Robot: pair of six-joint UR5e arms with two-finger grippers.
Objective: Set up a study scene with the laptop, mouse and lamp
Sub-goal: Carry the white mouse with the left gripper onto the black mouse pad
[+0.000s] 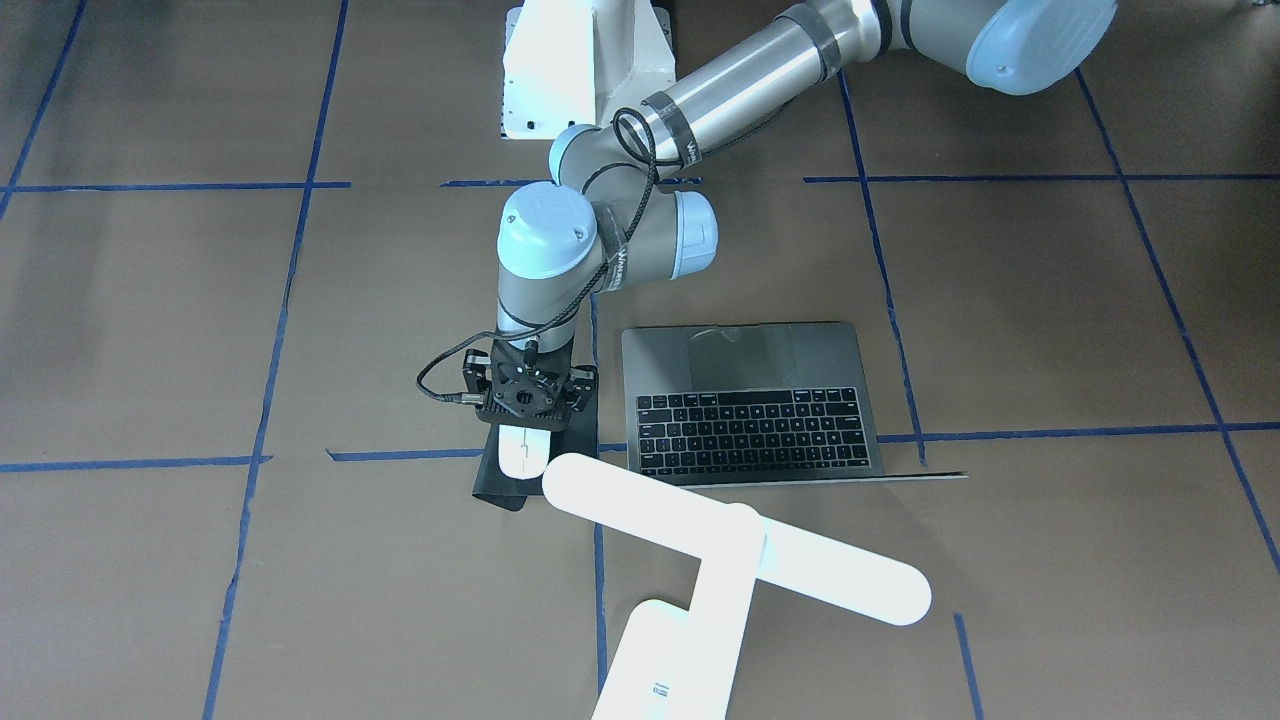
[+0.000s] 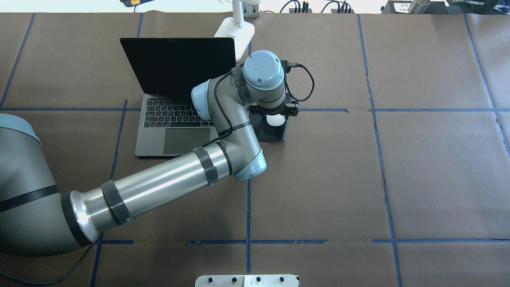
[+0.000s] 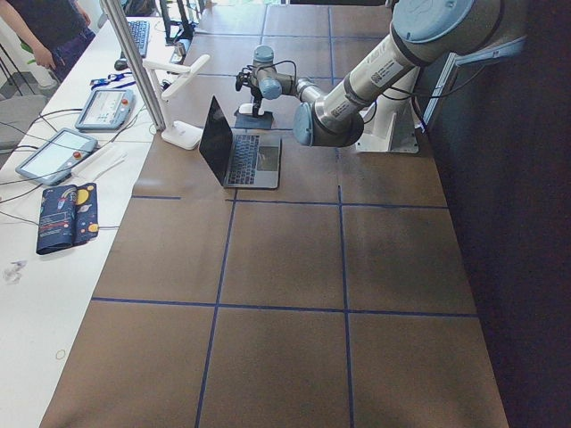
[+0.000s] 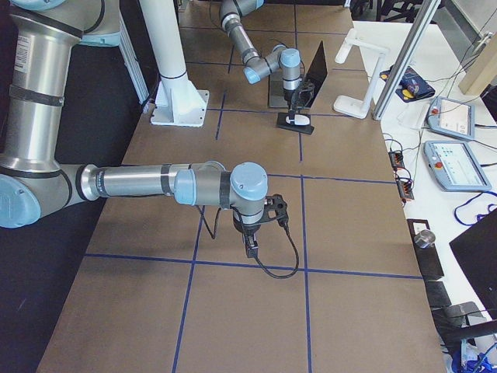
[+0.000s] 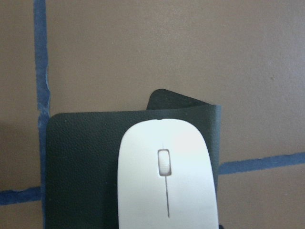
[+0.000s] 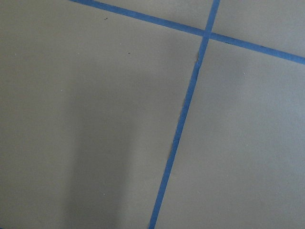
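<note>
**On the black mat [image 1: 497,487]: mouse [image 1: 523,452] under our left gripper [image 1: 527,405]**

Front view: mouse just beside the laptop [image 1: 750,400]. Left wrist view: mouse low in frame, fingers unseen, so we cannot tell their state. Right-end view: our right gripper [image 4: 252,247] over the table [image 4: 349,233], fingers unreadable.

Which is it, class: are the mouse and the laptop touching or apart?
Apart. The front-facing view shows the mouse over a black mat, with a strip of bare table between that mat and the laptop.
</note>
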